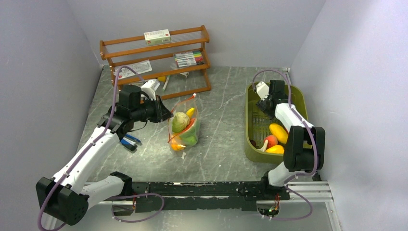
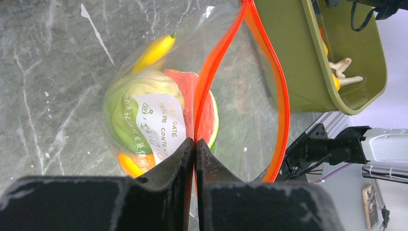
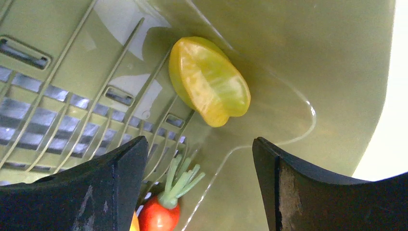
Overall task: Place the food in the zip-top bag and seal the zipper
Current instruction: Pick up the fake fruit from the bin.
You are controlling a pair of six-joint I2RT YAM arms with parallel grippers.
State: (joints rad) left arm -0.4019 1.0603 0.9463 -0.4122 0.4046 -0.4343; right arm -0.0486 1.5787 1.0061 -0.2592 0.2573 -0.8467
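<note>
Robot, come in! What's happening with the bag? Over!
Left gripper: jaws shut on the zipper. Right gripper: jaws open above yellow food in the green bin. Zip-top bag part-filled, unsealed. Nothing blocking its mouth.

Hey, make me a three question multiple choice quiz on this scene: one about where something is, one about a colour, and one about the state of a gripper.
1. Where is the right gripper?
A) on the wooden rack
B) inside the olive-green bin
C) under the table

2. What colour is the zipper of the zip-top bag?
A) red-orange
B) blue
C) white

3. How are the fingers of the left gripper?
A) wide open
B) out of view
C) shut on the zipper

Answers:
1 B: the right wrist view shows the bin's slatted floor and a yellow toy fruit just beyond that gripper's open fingers.
2 A: the left wrist view shows the strip along the bag's mouth as red-orange.
3 C: the left wrist view shows them pressed together on the strip.
</note>
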